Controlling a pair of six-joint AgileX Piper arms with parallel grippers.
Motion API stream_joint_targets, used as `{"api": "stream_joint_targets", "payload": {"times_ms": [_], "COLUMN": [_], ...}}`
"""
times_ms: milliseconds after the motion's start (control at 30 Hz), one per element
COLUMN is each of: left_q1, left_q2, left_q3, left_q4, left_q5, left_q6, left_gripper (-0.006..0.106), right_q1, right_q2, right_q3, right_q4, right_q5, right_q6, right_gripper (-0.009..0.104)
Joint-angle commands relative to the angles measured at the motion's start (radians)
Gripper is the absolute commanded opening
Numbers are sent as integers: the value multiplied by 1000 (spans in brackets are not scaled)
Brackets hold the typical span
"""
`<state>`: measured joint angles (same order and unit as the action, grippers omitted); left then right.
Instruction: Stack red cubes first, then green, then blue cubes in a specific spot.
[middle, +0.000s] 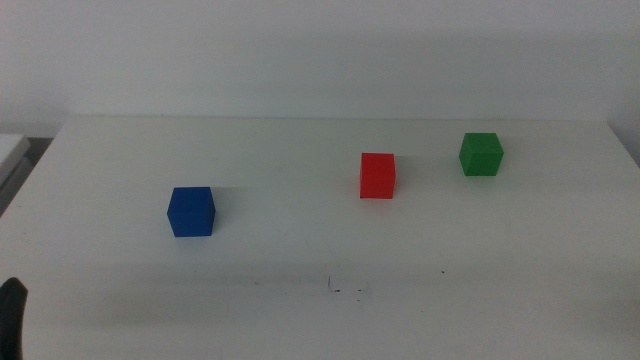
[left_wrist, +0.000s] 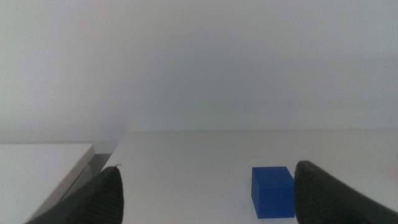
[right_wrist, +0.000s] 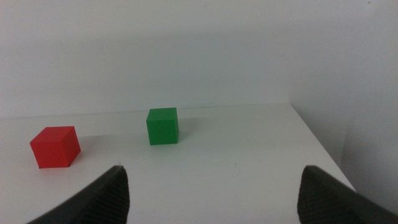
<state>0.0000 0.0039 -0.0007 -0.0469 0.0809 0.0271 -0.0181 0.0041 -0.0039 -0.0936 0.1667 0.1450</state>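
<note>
No cube is stacked. The red cube (middle: 377, 175) sits alone on the white table (middle: 300, 310), right of centre. The green cube (middle: 481, 154) stands near it, farther right and farther back. The blue cube (middle: 190, 211) lies well apart on the left. The marked spot (middle: 345, 290), a cluster of small dark scuffs near the front edge, is unoccupied. All three placements remain: red to the spot, then green, then blue.

Right gripper (right_wrist: 211, 193): jaws spread wide, holding nothing. In the right wrist view the red cube (right_wrist: 56, 147) and green cube (right_wrist: 162, 126) lie ahead of the jaws, neither between them.

Left gripper (left_wrist: 208, 196): jaws spread wide, holding nothing. The blue cube (left_wrist: 272, 191) lies ahead, close to one jaw. In the middle view only a dark part shows at the bottom left edge.
</note>
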Motion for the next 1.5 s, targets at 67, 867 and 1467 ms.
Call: {"api": "stream_joint_targets", "payload": {"times_ms": [67, 867, 1467], "left_q1": [-1, -1, -1], "left_q2": [-4, -4, -4], "left_q3": [1, 1, 1], "left_q4": [4, 4, 4], "left_q5": [-18, -18, -18], "left_q6": [0, -2, -2], "left_gripper": [94, 94, 94], "right_q1": [-2, -2, 397], "right_q2": [-4, 910, 1645], "right_q3": [4, -735, -1422], "right_q4": [-8, 214, -12], "right_q5": [-52, 593, 747], "right_q6": [-7, -4, 175], "right_gripper": [87, 87, 87]}}
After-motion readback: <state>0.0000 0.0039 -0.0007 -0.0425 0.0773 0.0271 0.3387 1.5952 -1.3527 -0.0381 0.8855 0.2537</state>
